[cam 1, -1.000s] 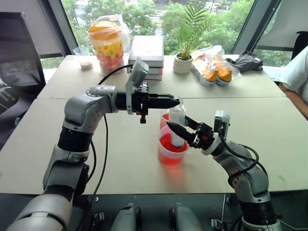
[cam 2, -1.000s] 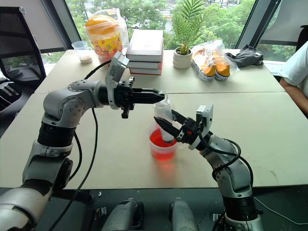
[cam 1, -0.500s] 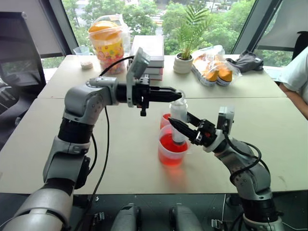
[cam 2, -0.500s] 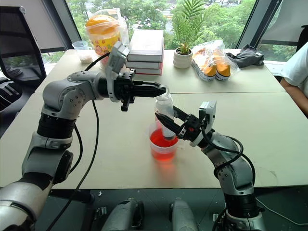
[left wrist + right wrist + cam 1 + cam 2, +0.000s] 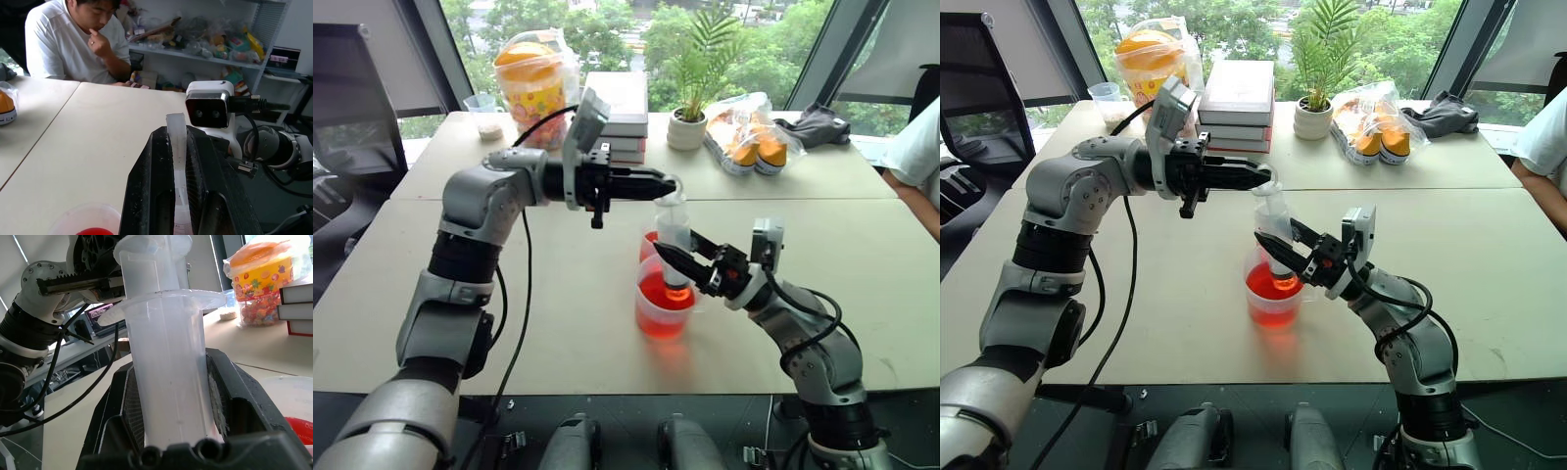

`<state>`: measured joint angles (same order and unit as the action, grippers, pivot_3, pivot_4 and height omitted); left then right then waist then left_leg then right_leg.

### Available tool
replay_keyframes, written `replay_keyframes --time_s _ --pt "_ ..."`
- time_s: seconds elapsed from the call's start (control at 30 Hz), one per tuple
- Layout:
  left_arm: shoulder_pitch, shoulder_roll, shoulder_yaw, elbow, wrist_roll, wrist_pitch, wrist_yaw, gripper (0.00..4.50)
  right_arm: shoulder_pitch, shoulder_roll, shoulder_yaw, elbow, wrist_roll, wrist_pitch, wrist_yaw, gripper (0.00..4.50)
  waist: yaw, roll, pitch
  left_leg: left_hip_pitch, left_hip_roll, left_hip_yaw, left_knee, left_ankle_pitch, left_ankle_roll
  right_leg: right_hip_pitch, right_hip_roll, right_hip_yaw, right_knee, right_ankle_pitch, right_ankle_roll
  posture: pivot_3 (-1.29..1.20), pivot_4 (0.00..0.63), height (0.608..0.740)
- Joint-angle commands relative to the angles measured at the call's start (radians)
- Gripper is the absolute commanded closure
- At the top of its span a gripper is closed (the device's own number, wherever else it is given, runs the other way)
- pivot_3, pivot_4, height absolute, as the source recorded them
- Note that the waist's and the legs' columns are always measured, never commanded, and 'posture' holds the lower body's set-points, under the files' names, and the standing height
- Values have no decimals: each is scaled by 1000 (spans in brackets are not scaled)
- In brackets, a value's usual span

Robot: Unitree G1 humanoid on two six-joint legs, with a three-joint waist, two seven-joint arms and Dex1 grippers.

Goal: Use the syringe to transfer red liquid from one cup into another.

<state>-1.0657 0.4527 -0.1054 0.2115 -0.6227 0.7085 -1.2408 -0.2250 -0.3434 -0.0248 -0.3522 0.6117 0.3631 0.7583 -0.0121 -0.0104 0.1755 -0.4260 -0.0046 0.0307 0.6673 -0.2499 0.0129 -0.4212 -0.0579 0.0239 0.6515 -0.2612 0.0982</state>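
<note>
The syringe stands upright with its lower end in the red liquid of the wide clear cup. My right gripper is shut on the syringe's barrel, one finger on each side. My left gripper reaches in level from the left and is shut on the top of the plunger, which stands out above the barrel. Right behind the wide cup is the smaller, narrower cup, also showing red. A corner of the wide cup's rim appears in the left wrist view.
At the back of the table are a snack jar, a stack of books, a potted plant, a bag of orange shoes and a small clear cup. A person sits at the right edge.
My left gripper has risen a little with the plunger top, drawing the plunger further out of the barrel. The right gripper and barrel have stayed put.
</note>
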Motion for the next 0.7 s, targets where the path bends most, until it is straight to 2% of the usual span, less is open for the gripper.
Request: replay_keyframes --time_s 0.03,0.23,0.4,0.53,0.57,0.7 --pt "-68 40 91 20 29 -70 48 4444 26 -19 40 -35 16 12 47 3093 0 0 0 0 0 0 0 0 0 0 0 0 0 0 0 0 150 740" --pt "-60 34 89 13 16 -53 46 4444 14 -21 37 -50 23 22 38 3093 0 0 0 0 0 0 0 0 0 0 0 0 0 0 0 0 150 740" --pt "-33 32 87 -19 -3 -21 45 2332 -38 -28 9 -71 45 40 15 3093 -3 0 0 0 0 0 0 0 0 0 0 0 0 0 0 0 150 740" --pt "-2 38 85 -48 4 -34 41 148 -77 -36 -15 -83 70 58 -4 3093 -1 0 0 0 0 0 0 0 0 0 0 0 0 0 0 0 150 740" --pt "5 44 88 -56 -1 -29 40 30 -88 -36 -23 -86 78 63 -12 3093 -1 0 0 0 0 0 0 0 0 0 0 0 0 0 0 0 150 740" --pt "37 75 104 -78 -3 -23 43 30 -128 -41 -49 -100 112 88 -40 3093 0 0 0 0 0 0 0 0 0 0 0 0 0 0 0 0 150 740"
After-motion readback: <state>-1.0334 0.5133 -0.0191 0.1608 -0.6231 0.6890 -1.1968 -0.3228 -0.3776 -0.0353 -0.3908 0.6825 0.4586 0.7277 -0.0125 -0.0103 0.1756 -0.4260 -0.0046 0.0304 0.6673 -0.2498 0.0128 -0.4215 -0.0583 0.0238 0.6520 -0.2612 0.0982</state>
